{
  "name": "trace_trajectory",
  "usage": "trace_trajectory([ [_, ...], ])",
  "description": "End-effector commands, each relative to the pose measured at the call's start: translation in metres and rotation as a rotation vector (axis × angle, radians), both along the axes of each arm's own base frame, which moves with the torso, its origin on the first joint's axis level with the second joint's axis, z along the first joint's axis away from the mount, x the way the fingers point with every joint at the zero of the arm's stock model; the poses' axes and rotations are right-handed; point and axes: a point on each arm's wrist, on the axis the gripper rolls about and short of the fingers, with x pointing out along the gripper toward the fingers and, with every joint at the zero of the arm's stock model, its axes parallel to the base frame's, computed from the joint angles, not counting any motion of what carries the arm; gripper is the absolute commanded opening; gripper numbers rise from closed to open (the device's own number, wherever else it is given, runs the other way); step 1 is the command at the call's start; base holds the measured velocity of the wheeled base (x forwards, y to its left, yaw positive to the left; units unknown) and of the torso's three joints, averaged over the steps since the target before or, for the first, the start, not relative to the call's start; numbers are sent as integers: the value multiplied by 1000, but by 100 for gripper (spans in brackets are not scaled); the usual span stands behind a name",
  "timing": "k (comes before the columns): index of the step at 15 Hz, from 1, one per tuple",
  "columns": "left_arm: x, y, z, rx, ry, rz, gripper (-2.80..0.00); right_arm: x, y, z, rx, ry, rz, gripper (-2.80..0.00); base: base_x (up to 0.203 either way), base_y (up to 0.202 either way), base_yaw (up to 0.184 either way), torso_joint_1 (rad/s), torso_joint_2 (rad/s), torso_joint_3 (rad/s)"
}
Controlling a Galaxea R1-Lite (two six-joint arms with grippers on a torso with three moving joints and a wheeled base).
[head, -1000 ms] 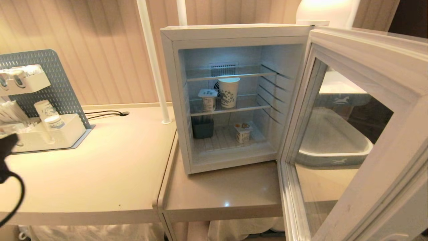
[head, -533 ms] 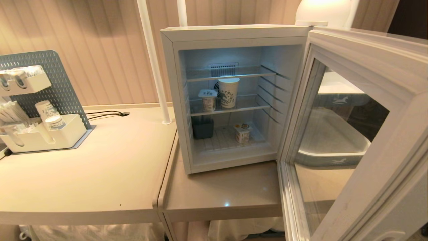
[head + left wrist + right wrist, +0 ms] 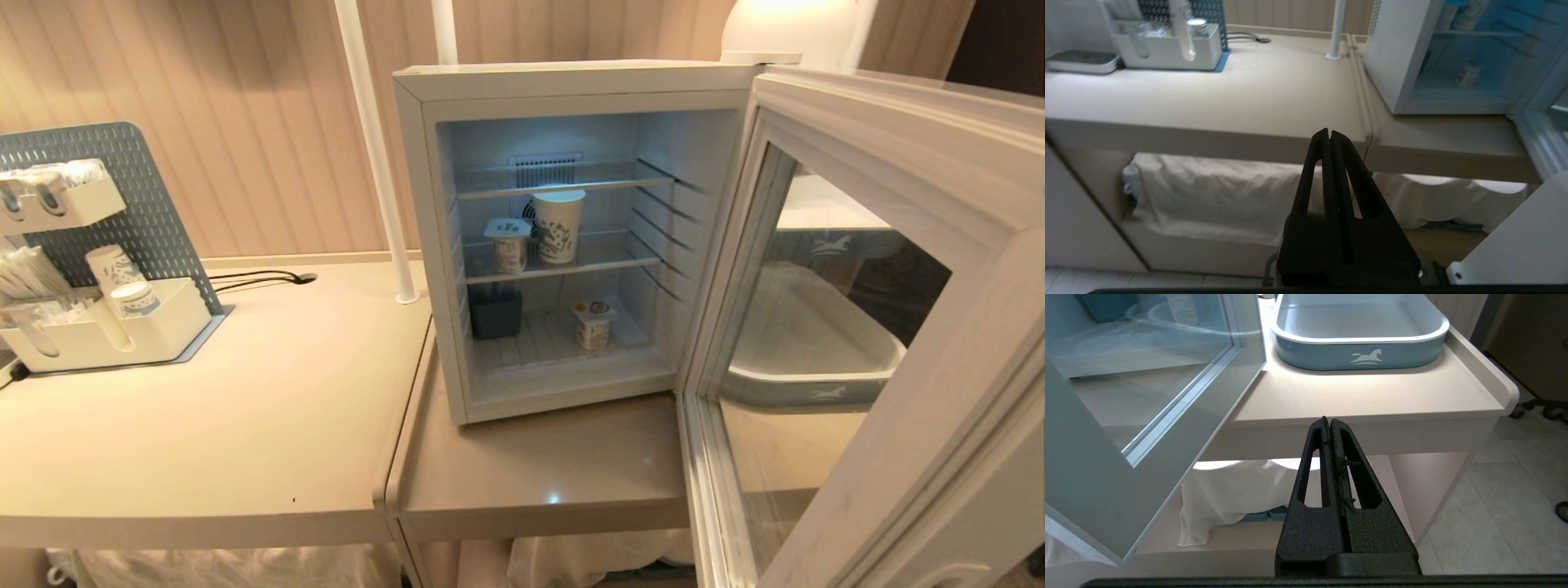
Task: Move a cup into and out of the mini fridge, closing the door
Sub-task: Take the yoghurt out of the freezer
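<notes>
The cup [image 3: 558, 225] was seen upright on the middle wire shelf [image 3: 571, 268] of the mini fridge [image 3: 563, 82], just beside a smaller lidded tub [image 3: 508, 243]. Another small tub [image 3: 593, 323] and a dark box [image 3: 495, 312] were placed on the fridge floor. The door [image 3: 882, 327] was swung wide open to the right. The left gripper [image 3: 1327, 134] was held low before the counter's [image 3: 245, 425] front edge, its fingers pressed together and empty. The right gripper [image 3: 1327, 422] was likewise closed on nothing, below the counter edge near a blue-grey tray [image 3: 1359, 355].
</notes>
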Motion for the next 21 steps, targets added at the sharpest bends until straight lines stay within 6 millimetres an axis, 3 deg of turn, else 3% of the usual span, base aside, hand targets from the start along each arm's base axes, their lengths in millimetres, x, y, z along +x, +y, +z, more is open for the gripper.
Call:
trace_trajectory([
  [1, -25, 2, -35, -30, 22, 40, -280, 0, 0, 0, -1, 3, 0, -280, 0, 0, 0, 0, 0, 0],
  [4, -41, 2, -38, -53, 8, 34, -280, 0, 0, 0, -1, 1, 0, -280, 0, 0, 0, 0, 0, 0],
  [6, -30, 2, -29, -65, -46, 20, -280, 0, 0, 0, -2, 1, 2, -280, 0, 0, 0, 0, 0, 0],
  [8, 12, 2, -15, -81, -101, 47, -280, 0, 0, 0, -1, 3, 0, -280, 0, 0, 0, 0, 0, 0],
  [10, 77, 4, -20, -69, -110, 92, -280, 0, 0, 0, -1, 3, 0, -280, 0, 0, 0, 0, 0, 0],
  [12, 143, 5, -52, -13, -113, 118, -280, 0, 0, 0, -1, 0, 0, -280, 0, 0, 0, 0, 0, 0],
  [14, 184, 5, -97, 41, -97, 114, -280, 0, 0, 0, -1, 0, 0, -280, 0, 0, 0, 0, 0, 0],
  [16, 201, 5, -130, 69, -53, 93, -280, 0, 0, 0, -1, 0, 0, -280, 0, 0, 0, 0, 0, 0],
  [18, 202, 1, -135, 69, -37, -64, -280, 0, 0, 0, -1, -2, 0, -280, 0, 0, 0, 0, 0, 0],
  [19, 202, 1, -141, 66, 41, -80, -280, 0, 0, 0, -1, -2, 0, -280, 0, 0, 0, 0, 0, 0],
  [21, 202, 1, -139, 71, 15, -77, -280, 0, 0, 0, -1, 0, 0, -280, 0, 0, 0, 0, 0, 0],
])
